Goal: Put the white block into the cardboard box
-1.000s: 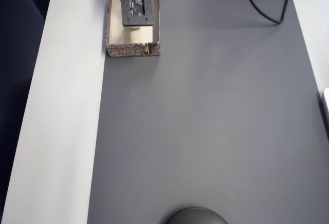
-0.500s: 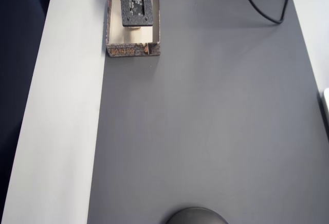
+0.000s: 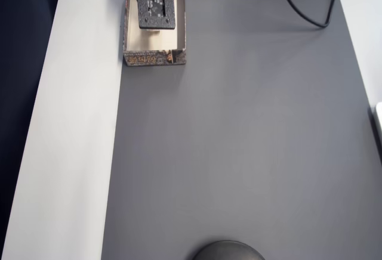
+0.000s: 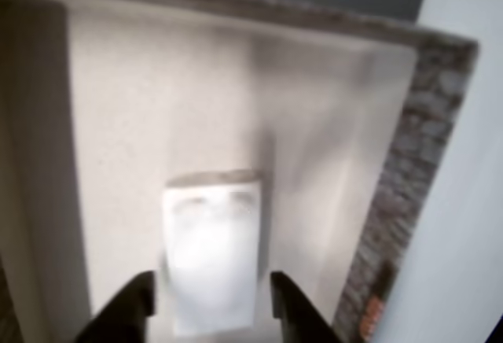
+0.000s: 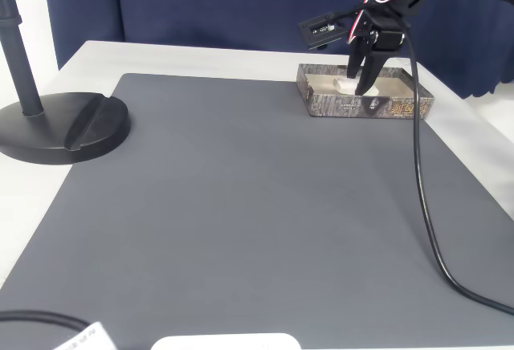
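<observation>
The white block [image 4: 211, 256] lies flat on the cream floor of the cardboard box [image 4: 409, 186], near one short wall. My gripper [image 4: 211, 311] hangs over it, open, with one dark fingertip on each side of the block and a thin gap at both. In the fixed view the gripper [image 5: 359, 85] points down into the box [image 5: 361, 107], and a bit of the block [image 5: 345, 85] shows by the fingers. In the overhead view the box [image 3: 154, 59] sits at the top left, on the mat's edge, with my wrist [image 3: 156, 3] covering its middle.
A dark grey mat [image 3: 239, 141] covers most of the white table. A black stand with a round base [image 5: 56, 129] sits at the left in the fixed view. A black cable [image 5: 422, 205] trails down the mat's right side.
In the overhead view my wrist has shifted a touch to the left, and about as much of the box floor shows as before. The box has not moved.
</observation>
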`<action>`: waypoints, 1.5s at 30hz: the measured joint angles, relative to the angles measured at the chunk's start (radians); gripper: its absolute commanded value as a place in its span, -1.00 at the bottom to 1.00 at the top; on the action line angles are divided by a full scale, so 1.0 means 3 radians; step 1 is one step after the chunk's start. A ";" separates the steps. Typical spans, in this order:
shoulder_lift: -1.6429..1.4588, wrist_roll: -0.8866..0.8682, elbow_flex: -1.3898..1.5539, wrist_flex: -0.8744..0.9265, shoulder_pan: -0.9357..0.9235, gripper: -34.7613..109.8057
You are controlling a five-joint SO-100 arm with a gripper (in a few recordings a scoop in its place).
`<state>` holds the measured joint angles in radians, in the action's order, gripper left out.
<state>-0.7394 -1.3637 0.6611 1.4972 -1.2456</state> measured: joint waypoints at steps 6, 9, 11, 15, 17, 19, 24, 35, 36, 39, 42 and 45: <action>0.0000 0.0000 0.0000 0.0000 0.0000 -0.18; 0.0000 -0.0031 0.0000 0.0000 -0.0010 -0.17; 0.0000 -0.0041 0.0000 0.0005 -0.0010 -0.17; 0.0000 -0.0046 0.0000 0.0005 -0.0010 -0.17; -0.0031 -0.0046 0.0000 0.0005 -0.0010 -0.18; -0.0107 -0.0046 0.0010 0.0026 -0.0010 -0.19; -0.0409 0.0077 0.0251 0.0066 0.0020 -0.21; -0.1104 0.0465 0.0915 0.0281 0.0302 -0.43; -0.1181 0.0491 0.0987 0.0297 0.0332 -0.45; -0.1427 0.0578 0.1197 0.0353 0.0435 -0.54; -0.1677 0.0716 0.1406 0.0435 0.0537 -0.54; -0.1923 0.0910 0.1636 0.0465 0.0665 -0.54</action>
<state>-1.3162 -1.0907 1.1520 1.6368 -1.0462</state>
